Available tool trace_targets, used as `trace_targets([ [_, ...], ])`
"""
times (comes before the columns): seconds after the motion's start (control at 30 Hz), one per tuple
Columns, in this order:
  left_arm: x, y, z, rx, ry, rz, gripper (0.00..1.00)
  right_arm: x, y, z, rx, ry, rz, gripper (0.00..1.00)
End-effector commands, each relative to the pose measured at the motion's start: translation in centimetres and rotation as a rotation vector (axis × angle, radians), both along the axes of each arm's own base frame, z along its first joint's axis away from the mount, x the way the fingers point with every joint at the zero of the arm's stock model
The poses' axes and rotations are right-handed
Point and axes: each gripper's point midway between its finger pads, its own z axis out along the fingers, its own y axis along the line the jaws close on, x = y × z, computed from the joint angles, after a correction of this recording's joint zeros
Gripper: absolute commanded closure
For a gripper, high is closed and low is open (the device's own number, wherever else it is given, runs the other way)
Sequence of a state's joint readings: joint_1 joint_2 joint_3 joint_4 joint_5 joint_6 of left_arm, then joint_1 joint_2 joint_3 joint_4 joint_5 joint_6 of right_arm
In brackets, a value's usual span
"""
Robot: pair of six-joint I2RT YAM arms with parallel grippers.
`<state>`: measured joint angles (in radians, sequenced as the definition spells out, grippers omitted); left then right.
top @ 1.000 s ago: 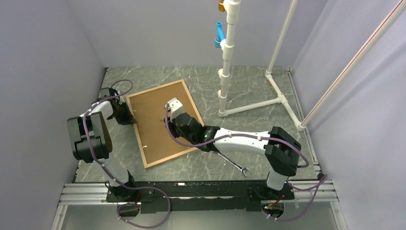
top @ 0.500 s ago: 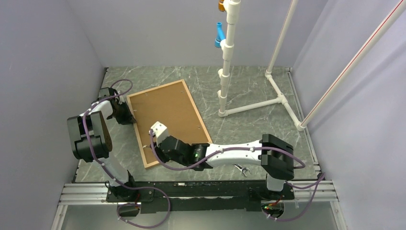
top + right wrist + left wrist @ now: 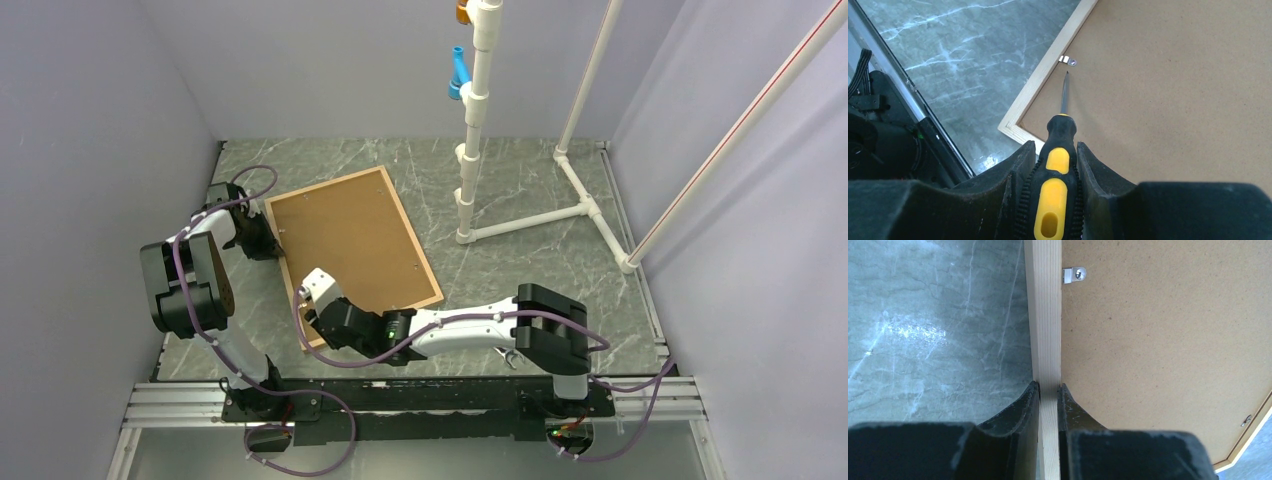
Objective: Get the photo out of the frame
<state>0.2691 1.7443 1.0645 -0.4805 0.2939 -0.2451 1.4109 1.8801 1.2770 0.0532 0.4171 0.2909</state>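
The frame (image 3: 412,240) of light wood lies face down on the table, its brown backing board (image 3: 345,245) up. The photo is hidden under the board. My left gripper (image 3: 268,240) is shut on the frame's left strip (image 3: 1044,330); a metal clip (image 3: 1074,274) shows just beyond. My right gripper (image 3: 318,318) is shut on a black and yellow screwdriver (image 3: 1057,165). Its tip points at a metal clip (image 3: 1067,60) by the frame's near left corner (image 3: 1015,127), just short of it.
A spanner (image 3: 505,355) lies on the table under the right arm. A white pipe stand (image 3: 470,150) rises at the back right, with its base pipes (image 3: 585,205) across the table. Grey walls close the sides.
My right gripper has swung with the screwdriver from the middle of the backing board to the frame's near left corner. The left gripper and frame have not moved.
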Motion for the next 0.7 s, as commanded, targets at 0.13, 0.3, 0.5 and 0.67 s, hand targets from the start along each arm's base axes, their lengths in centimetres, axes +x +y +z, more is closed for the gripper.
trace_targets([
  [0.13,1.0,-0.7,0.7,-0.033,-0.034,-0.036,1.00,0.6,2.1,2.6,0.081,-0.042,-0.018,1.00],
  [0.3,1.0,-0.7,0.6,-0.035,-0.032,-0.036,1.00,0.4,2.4,2.5,0.083,-0.034,-0.009,1.00],
  [0.5,1.0,-0.7,0.7,-0.035,-0.035,-0.036,1.00,0.3,2.7,2.2,0.084,-0.027,-0.006,1.00],
  [0.67,1.0,-0.8,0.7,-0.038,-0.035,-0.038,1.00,0.6,3.1,1.6,0.071,-0.040,-0.019,1.00],
])
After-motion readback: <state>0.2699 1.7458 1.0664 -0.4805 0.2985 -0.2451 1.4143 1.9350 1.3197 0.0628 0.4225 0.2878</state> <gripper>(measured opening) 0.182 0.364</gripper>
